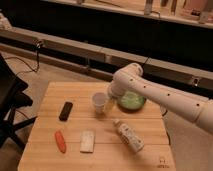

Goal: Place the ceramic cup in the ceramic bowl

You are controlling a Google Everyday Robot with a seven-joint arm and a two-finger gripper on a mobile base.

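Camera view: a wooden table [150, 125] seen from the front and somewhat above, with one white robot arm reaching in from the right
Arm: the white arm [165, 96] enters at the right edge, runs leftward over the far right part of the table, and bends down at a rounded joint above the gap between cup and bowl
Pincer: the pincer [110, 103] sits low at the arm's end, just beside the right side of the cup and to the left of the bowl; whether it is spread, pressed together or pinching the cup cannot be told, since the wrist covers it
Ceramic cup: the white ceramic cup [99, 102] stands upright, mouth up, on the far middle part of the table, outside the bowl and just to its left
Ceramic bowl: the green ceramic bowl [132, 101] rests on the table near its far right edge, its left rim partly covered by the arm
Black block: a flat black block [65, 110] lies left of the cup, well apart from it
Orange item: a slender orange item [60, 141] lies near the front left of the table
Pale pad: a whitish rectangular pad [88, 141] lies just right of the orange item, not touching it
Bottle: a light bottle [128, 135] lies on its side, slanted, in front of the cup and bowl
Chair: a black chair [9, 102] stands off the table's left side
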